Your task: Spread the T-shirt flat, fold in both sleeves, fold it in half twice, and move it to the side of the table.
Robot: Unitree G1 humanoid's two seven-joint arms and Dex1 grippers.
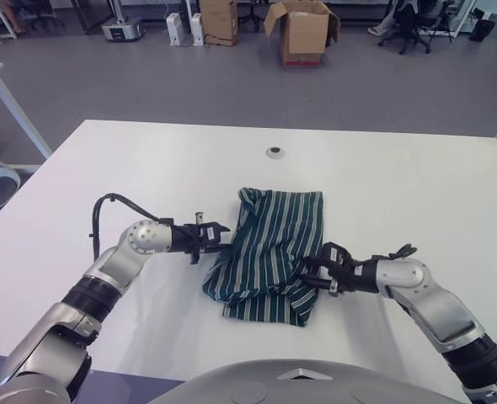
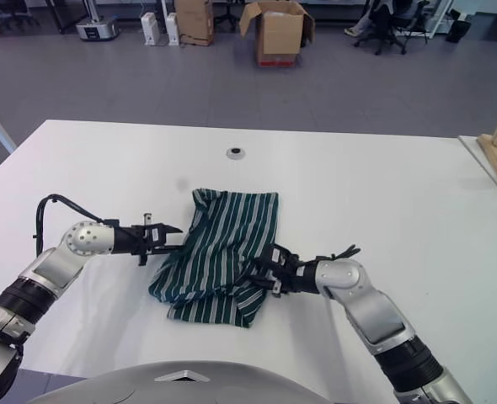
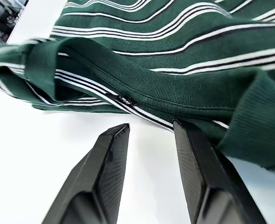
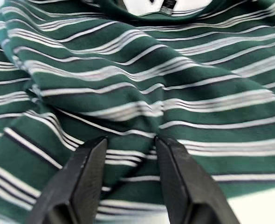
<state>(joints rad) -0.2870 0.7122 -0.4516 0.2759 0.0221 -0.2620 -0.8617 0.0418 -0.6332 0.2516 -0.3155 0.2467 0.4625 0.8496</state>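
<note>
T-shirt [image 1: 274, 244], green with white stripes, one item, lay bunched and partly doubled over on the white table [image 1: 400, 185], on the robot's side of the round grommet [image 1: 275, 152] and near it, not yet spread flat. Left gripper [image 1: 219, 234] sat lower than the grommet and slightly to its left, at the shirt's left edge. Its fingers [image 3: 112, 158] stood apart with bare table between them, one tip touching a ribbed hem, and held nothing. Right gripper [image 1: 307, 273] sat lower than the grommet and slightly to its right, on the shirt's near right corner. Its fingers [image 4: 88, 163] were parted and rested on the cloth with a small ridge of fabric rising between them, not yet pinched. Handling, as judged: a light, soft, limp knit that would sag and drag rather than keep its shape, and layers would likely lift together. Recommended hold: the thicker seamed edges, meaning hem, collar rib or shoulder seam, one per gripper, pulled apart low over the table.
</note>
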